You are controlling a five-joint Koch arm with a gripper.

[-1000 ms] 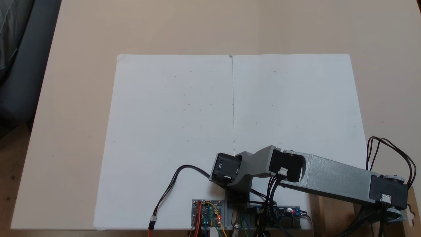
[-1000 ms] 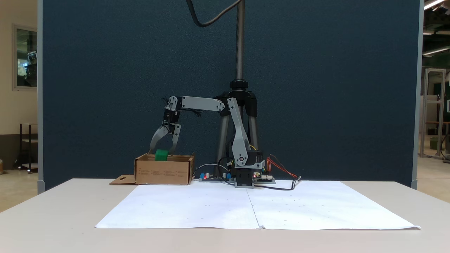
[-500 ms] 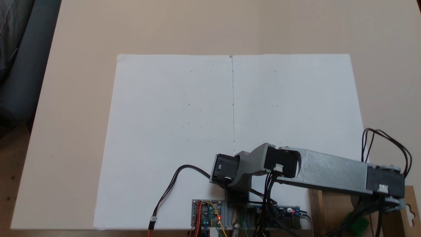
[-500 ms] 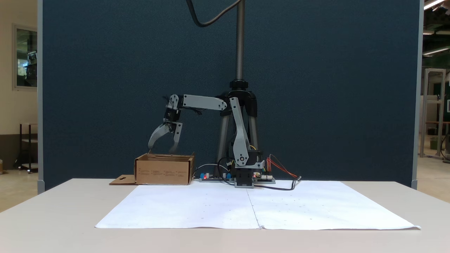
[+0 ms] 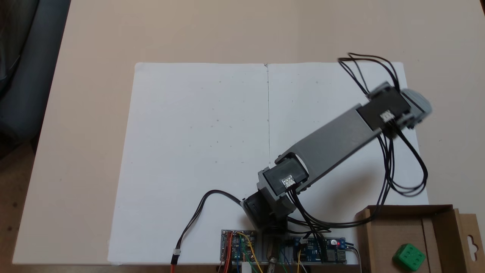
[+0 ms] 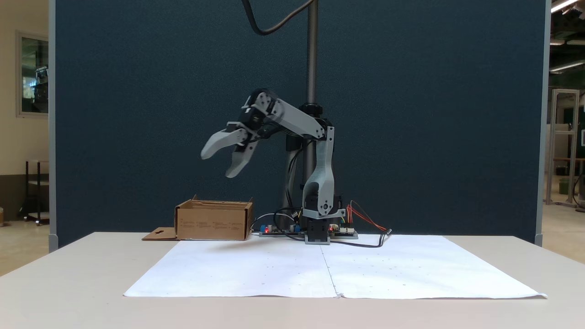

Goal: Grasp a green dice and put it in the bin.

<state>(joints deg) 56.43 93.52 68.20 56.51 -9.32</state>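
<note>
We see the gripper [image 6: 218,164] raised in the air with its two grey fingers [image 6: 219,142] spread well apart and nothing between them, tips pointing down and to the left in a fixed view. From there the grey arm [image 6: 296,122] slopes back and down to its base [image 6: 317,230] at the far edge of the counter [image 6: 91,283]. In a fixed view from above, the forearm [image 5: 333,142] reaches out diagonally over the white paper sheets [image 5: 201,129], with black cables [image 5: 401,167] looping off its wrist.

The green dice [image 5: 409,256] lies inside the bin [image 5: 394,227], on its cardboard floor, near the lower right corner of that view, well apart from the fingers. The bin is a shallow brown cardboard box [image 6: 214,220] standing on the counter just beside the paper, with a flap [image 6: 160,234] carrying a cutout lying flat beside it. Circuit boards [image 5: 238,246] with coloured wires sit by the base, on either side of it. A tripod [image 6: 312,114] stands behind the arm before a dark blue partition [image 6: 411,114].
</note>
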